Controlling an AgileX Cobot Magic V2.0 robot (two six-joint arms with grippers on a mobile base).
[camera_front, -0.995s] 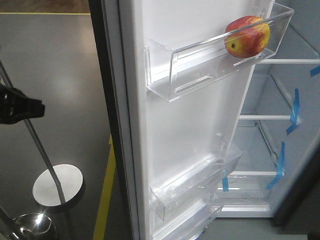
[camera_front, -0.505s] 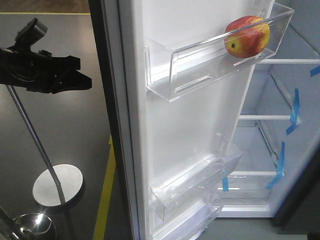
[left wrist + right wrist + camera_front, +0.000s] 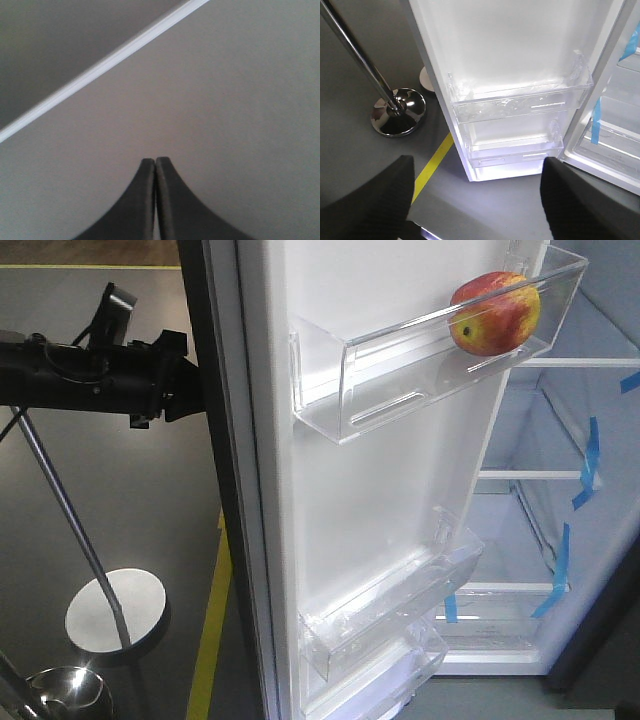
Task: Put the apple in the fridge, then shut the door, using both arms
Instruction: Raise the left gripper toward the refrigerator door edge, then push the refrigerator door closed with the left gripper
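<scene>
one apple [image 3: 494, 313], three clear door bins [image 3: 400, 390], two round pole bases [image 3: 115, 610], and perhaps five blue tape strips [image 3: 590, 455].

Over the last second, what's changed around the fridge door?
The left arm swept in from the left edge of the front view toward the outer face of the door. Its hand, shut on nothing, now points at that face. Nothing was grasped or released. The apple sits unmoved in the upper door bin, and the door remains open.
</scene>
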